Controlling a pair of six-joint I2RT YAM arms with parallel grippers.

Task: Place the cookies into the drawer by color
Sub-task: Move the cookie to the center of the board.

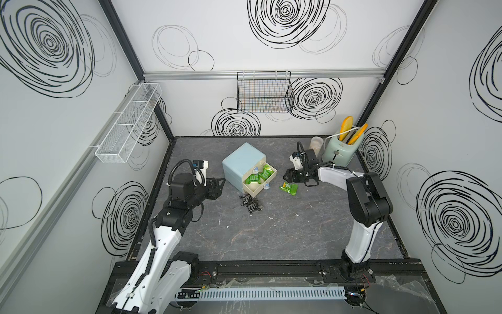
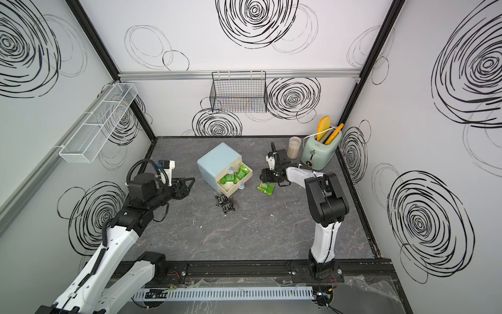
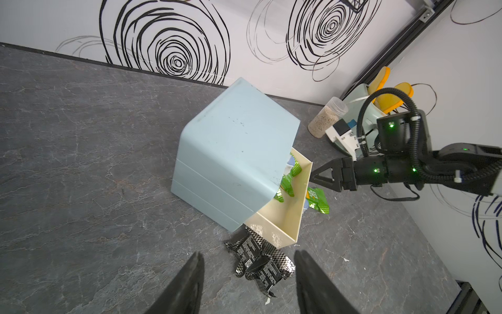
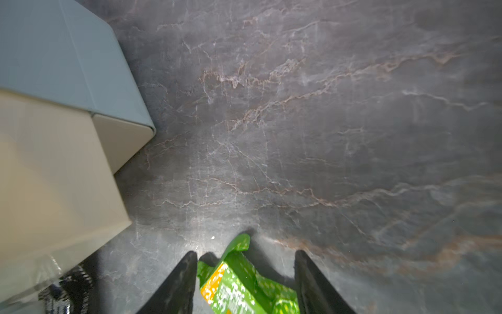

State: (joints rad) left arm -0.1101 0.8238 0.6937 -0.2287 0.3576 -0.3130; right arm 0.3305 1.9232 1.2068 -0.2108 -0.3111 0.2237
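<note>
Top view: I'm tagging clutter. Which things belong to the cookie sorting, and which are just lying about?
Job: green cookies in the open drawer, loose green cookie, black cookies, blue cabinet.
Lying about: toaster, jar, black wire basket, white mesh basket.

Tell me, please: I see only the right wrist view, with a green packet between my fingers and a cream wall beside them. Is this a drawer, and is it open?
Observer: Yes, one drawer of the pale-blue cabinet is pulled out, and green packets already lie inside.
Operator: Do other packets lie outside it?
Observer: Black packets lie in a small pile by the open drawer's front corner.
Operator: And on the left?
Observer: The left gripper hovers open and empty on the cabinet's other side.
</note>
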